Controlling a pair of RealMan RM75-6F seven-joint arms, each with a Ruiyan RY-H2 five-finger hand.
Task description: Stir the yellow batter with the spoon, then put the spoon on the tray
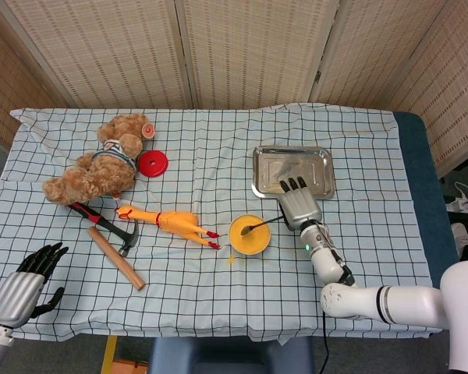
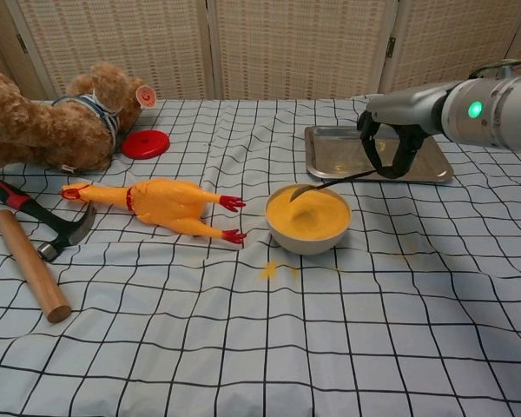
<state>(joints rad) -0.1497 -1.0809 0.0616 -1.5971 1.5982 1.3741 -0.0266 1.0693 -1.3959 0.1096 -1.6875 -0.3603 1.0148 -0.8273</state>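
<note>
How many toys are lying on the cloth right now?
2. The teddy bear lies at the far left of the table, and the rubber chicken lies between the hammer and the bowl of batter. Nothing seems hidden.

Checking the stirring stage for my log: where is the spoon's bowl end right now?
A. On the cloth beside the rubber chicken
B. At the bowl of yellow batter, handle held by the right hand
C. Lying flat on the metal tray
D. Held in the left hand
B: the spoon reaches from the right hand to the bowl of yellow batter, not the tray.
</note>
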